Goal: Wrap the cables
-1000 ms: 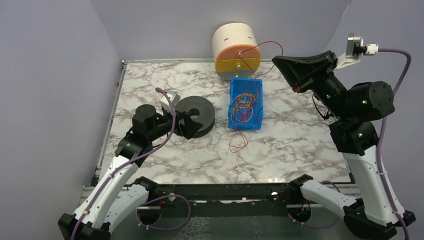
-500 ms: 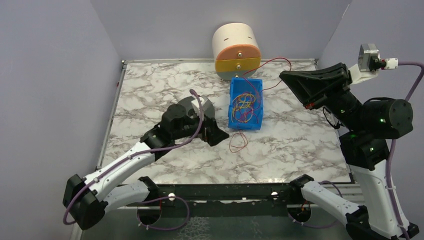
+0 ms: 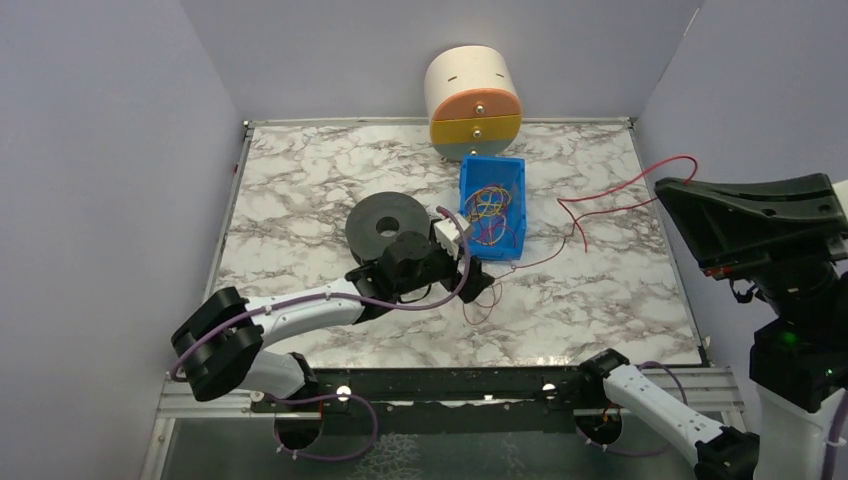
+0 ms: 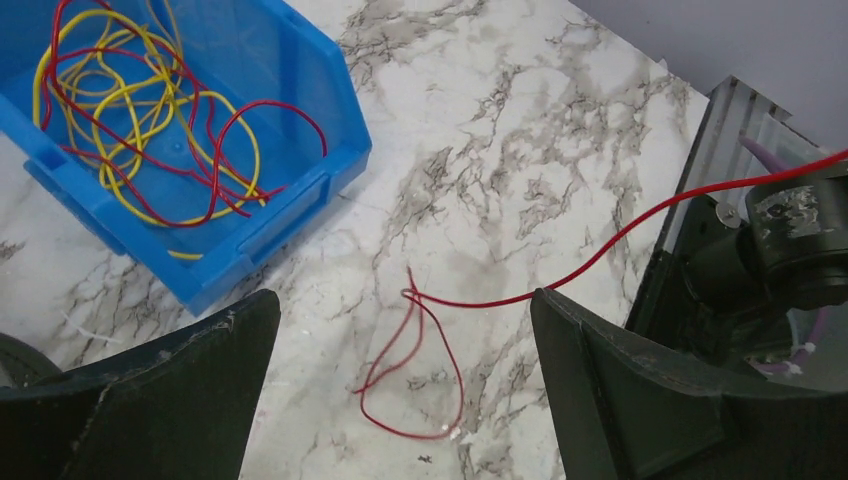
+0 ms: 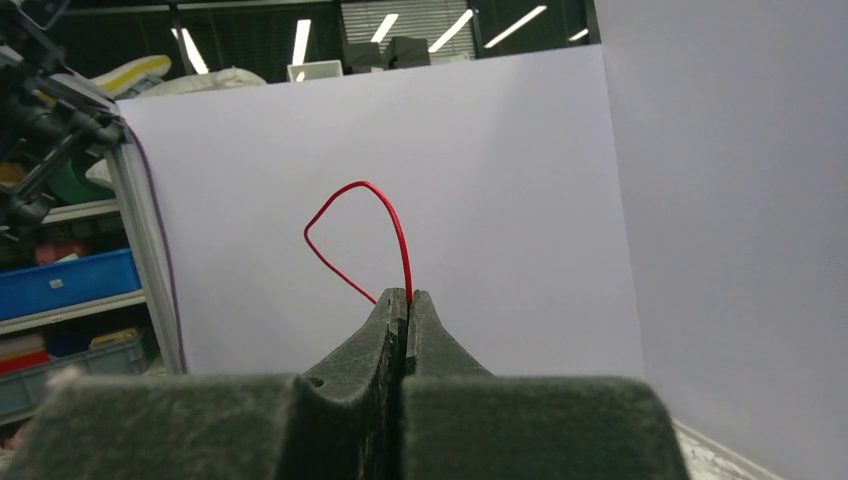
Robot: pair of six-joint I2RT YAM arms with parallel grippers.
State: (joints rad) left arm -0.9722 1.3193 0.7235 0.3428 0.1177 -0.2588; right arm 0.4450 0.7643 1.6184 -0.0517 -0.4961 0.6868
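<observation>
A thin red cable [image 3: 620,187] runs from a loop [image 3: 478,298] on the marble table up to my right gripper [image 3: 664,188]. That gripper is raised high at the right and shut on the cable partway along, with a bend of it arching up from its closed tips [image 5: 408,300]. My left gripper [image 3: 483,287] hovers open over the loop. In the left wrist view the loop [image 4: 415,370] lies on the table between the two wide-apart fingers [image 4: 150,400], and the left gripper [image 4: 400,400] holds nothing. A black spool [image 3: 385,222] sits behind the left arm.
A blue bin [image 3: 515,190] holding several yellow and red cables stands mid-table and also shows in the left wrist view [image 4: 330,110]. A cream and orange drawer drum [image 3: 473,100] stands at the back edge. The right arm's base [image 4: 780,260] is at the near right edge.
My left arm swung right from the black spool to above the cable loop. My right gripper pulled the red cable away from the bin, rightward and nearer, stretching it out.
</observation>
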